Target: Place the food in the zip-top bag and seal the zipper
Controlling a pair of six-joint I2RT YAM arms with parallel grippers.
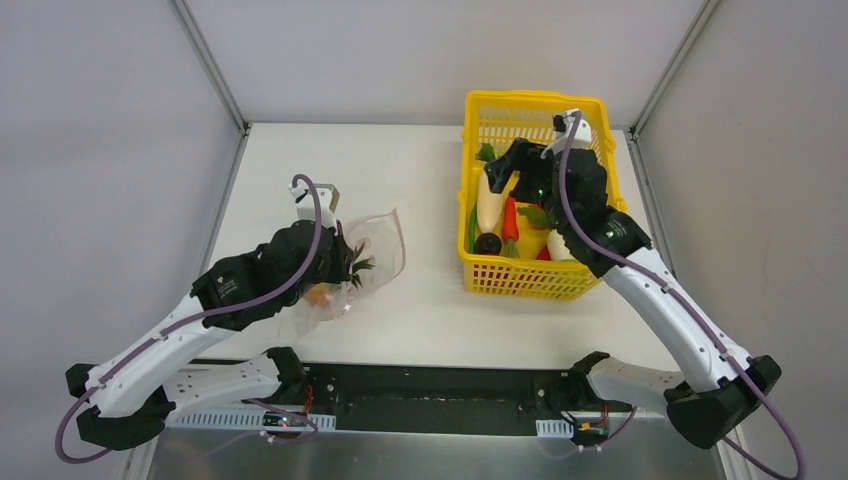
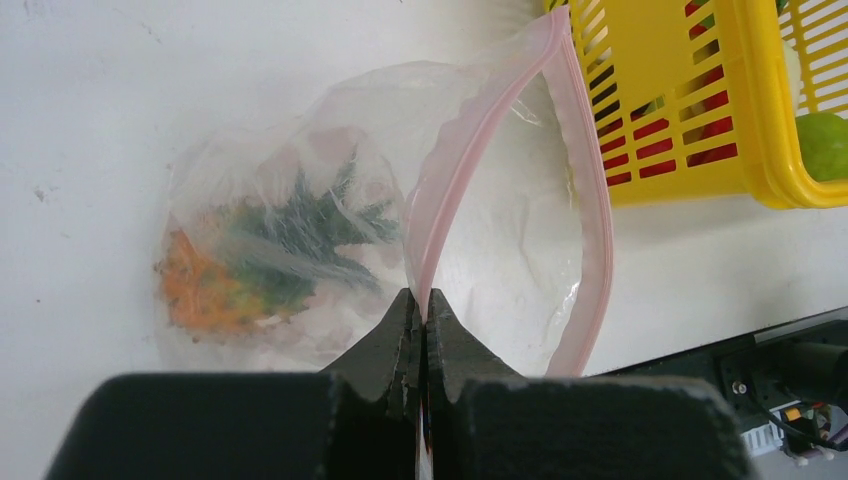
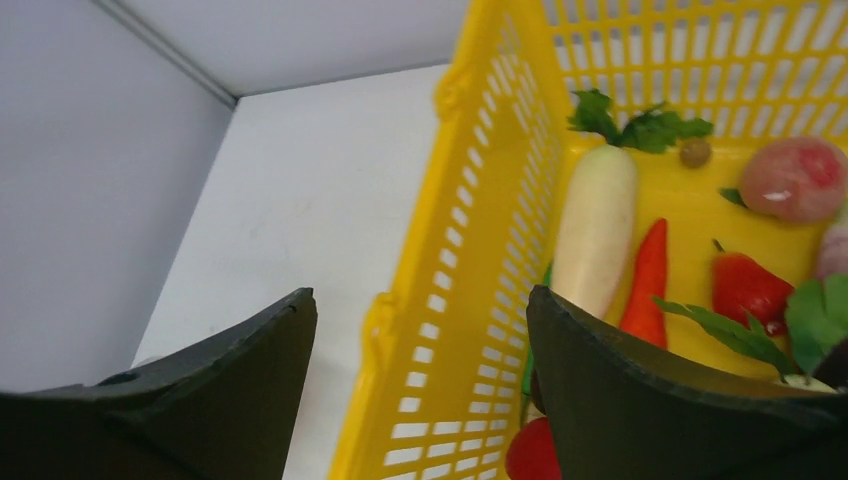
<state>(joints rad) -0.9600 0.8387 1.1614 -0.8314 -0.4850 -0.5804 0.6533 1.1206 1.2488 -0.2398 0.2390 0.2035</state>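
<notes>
The clear zip-top bag [image 2: 300, 230] lies on the white table with its mouth held open. An orange and green leafy piece of food [image 2: 230, 270] sits inside it. My left gripper [image 2: 422, 295] is shut on the pink zipper [image 2: 455, 170] at the near lip; from above the bag [image 1: 378, 240] lies just right of that gripper [image 1: 345, 258]. My right gripper [image 3: 420, 295] is open and holds nothing, above the yellow basket [image 3: 480, 220]. Inside the basket lie a white radish [image 3: 597, 225], a red pepper [image 3: 745, 285] and other food.
The yellow slotted basket [image 1: 530, 100] stands at the back right of the table, with my right gripper [image 1: 505, 170] over its left part. A black rail [image 1: 430, 385] runs along the table's near edge. Grey walls close in both sides.
</notes>
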